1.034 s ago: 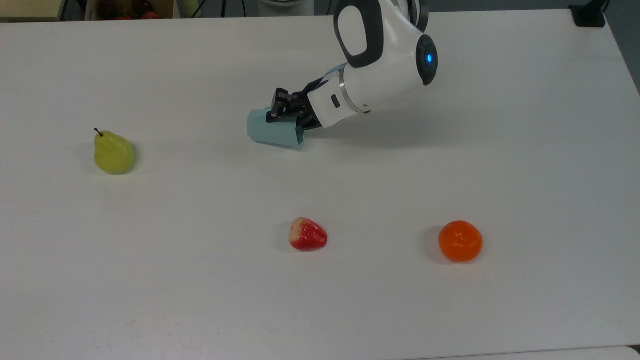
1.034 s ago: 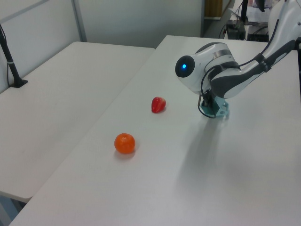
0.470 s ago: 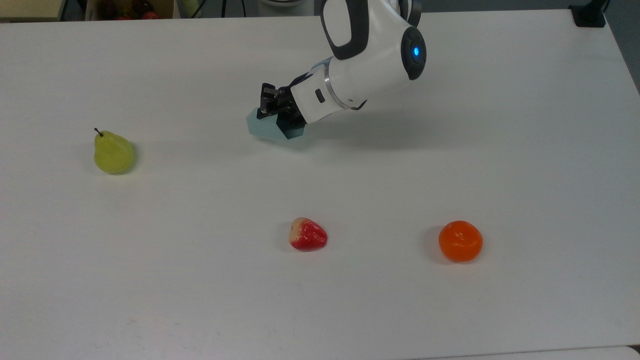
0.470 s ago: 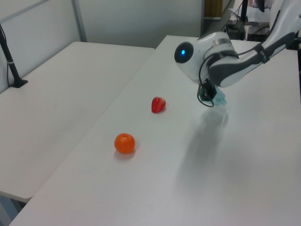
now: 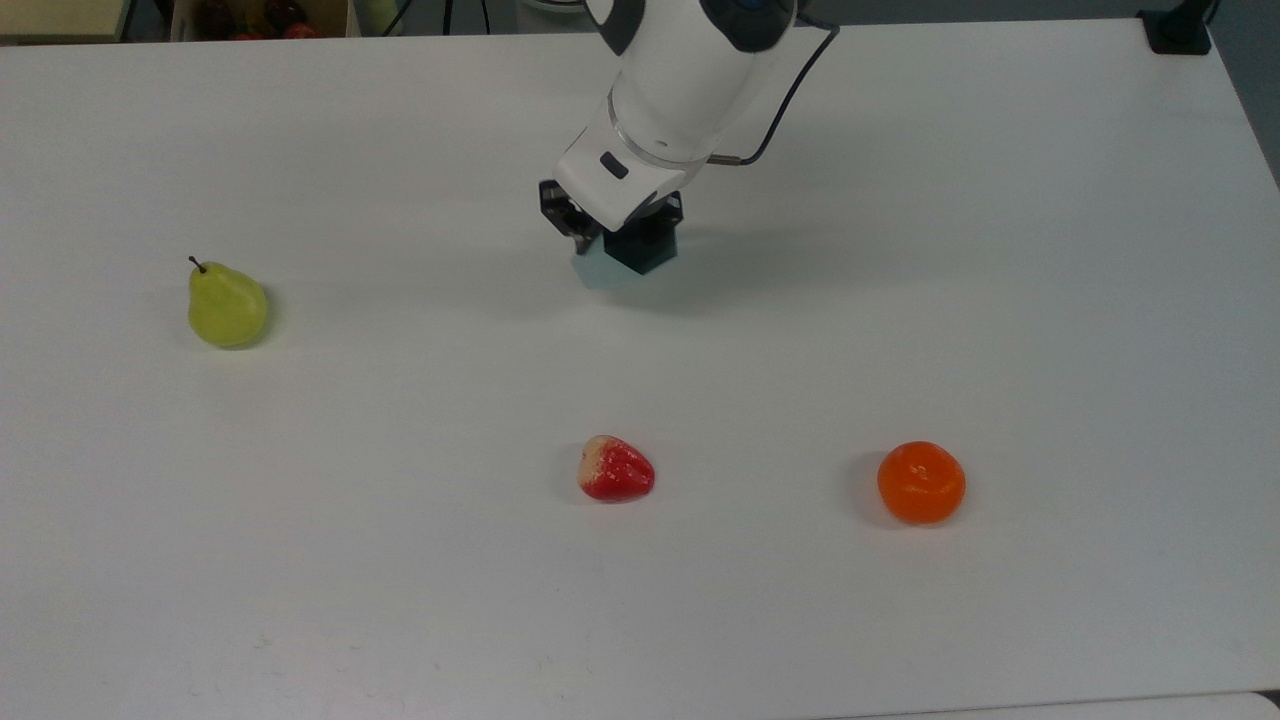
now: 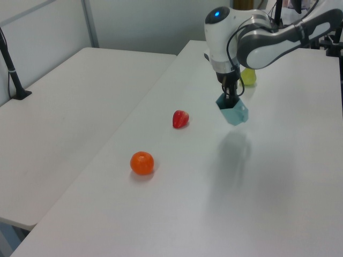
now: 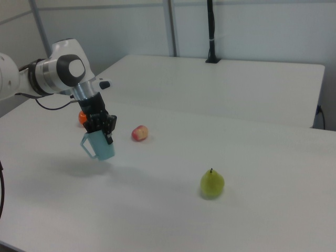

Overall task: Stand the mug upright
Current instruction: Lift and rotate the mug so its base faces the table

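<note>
The pale blue faceted mug (image 7: 101,147) hangs just above the white table, nearly upright and slightly tilted, its opening up and its handle toward the right view's left. From above, its dark inside (image 5: 643,247) and a pale blue wall (image 5: 594,270) show below the wrist. My gripper (image 7: 103,127) points down and is shut on the mug's rim wall. In the left view the mug (image 6: 233,112) hangs under the gripper (image 6: 230,97), with its shadow on the table below.
On the white table (image 5: 400,600) lie a green pear (image 5: 227,305) at the top view's left, a red strawberry (image 5: 615,470) in front and an orange (image 5: 921,483) at the front right. A second table (image 6: 64,107) stands alongside.
The mug lay on its side on the table with the gripper on it. The wrist has swung to point down, lifting the mug and turning it nearly upright, a little toward the top view's right.
</note>
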`<state>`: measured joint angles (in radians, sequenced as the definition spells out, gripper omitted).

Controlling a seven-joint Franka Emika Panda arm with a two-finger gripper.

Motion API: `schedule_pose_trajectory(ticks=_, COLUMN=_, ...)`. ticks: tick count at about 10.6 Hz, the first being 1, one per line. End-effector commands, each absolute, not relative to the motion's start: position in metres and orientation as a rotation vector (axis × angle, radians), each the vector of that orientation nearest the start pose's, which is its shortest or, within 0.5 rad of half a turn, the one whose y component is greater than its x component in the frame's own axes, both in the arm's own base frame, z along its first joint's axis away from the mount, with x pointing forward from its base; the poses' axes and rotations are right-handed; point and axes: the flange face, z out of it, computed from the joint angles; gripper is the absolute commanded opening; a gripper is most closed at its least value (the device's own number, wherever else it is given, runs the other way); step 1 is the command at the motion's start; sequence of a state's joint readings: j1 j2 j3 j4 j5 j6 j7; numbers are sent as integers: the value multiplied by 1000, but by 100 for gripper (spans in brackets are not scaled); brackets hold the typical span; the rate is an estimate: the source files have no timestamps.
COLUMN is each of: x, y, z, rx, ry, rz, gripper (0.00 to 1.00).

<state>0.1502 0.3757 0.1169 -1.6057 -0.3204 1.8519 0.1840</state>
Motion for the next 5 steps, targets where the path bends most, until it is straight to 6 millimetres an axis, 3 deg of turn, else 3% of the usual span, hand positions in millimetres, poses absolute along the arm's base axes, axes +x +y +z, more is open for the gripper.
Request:
schedule_pose_trajectory(ticks=1, x=641, y=144, z=388, rx=-3256, ry=-422, rz=-62, gripper=0)
schedule_pose_trajectory(ticks=4, x=639, y=143, z=372, rx=-3213, ry=-482, rz=-109, gripper=4)
schedule_pose_trajectory(ticks=5, x=639, y=142, z=373, rx=-3207, ry=-472, rz=-98, gripper=20)
